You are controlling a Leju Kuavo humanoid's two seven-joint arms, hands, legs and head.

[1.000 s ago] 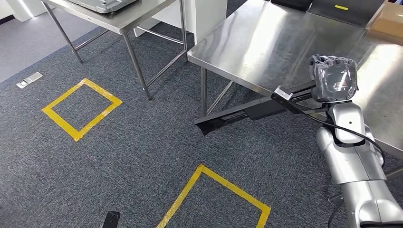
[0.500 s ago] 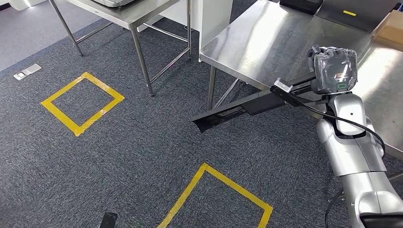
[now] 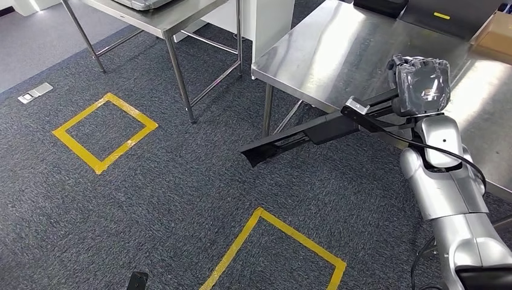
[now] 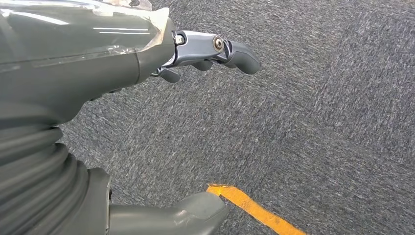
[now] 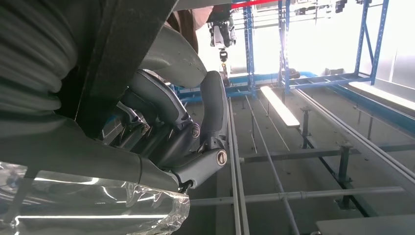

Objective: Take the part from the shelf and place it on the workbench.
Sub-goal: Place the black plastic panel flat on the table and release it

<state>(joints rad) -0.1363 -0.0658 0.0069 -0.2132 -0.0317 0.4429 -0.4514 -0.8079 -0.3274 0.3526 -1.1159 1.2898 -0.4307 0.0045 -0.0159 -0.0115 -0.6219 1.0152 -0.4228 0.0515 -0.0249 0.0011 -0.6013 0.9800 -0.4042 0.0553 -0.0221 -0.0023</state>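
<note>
The part (image 3: pixel 314 131) is a long black bar. My right hand (image 3: pixel 421 86) grips its near end, and the bar slants out and down past the front edge of the steel workbench (image 3: pixel 338 54), its far tip hanging over the carpet. In the right wrist view, my right hand (image 5: pixel 176 132) has its fingers curled round the black part (image 5: pixel 122 54). My left hand (image 4: pixel 73 63) hangs above the carpet with its fingers (image 4: pixel 230 49) spread apart from the thumb (image 4: pixel 186 213), holding nothing.
A second steel table (image 3: pixel 175 21) stands at the back left. Two yellow tape squares (image 3: pixel 105 130) (image 3: pixel 272 248) mark the grey carpet. A cardboard box (image 3: pixel 498 33) and a dark tray (image 3: pixel 435 15) sit at the workbench's far side. A floor socket (image 3: pixel 30 93) lies far left.
The whole picture has shifted a little, so the camera moved. My right hand still grips the part, which now sits slightly higher and further left against the workbench.
</note>
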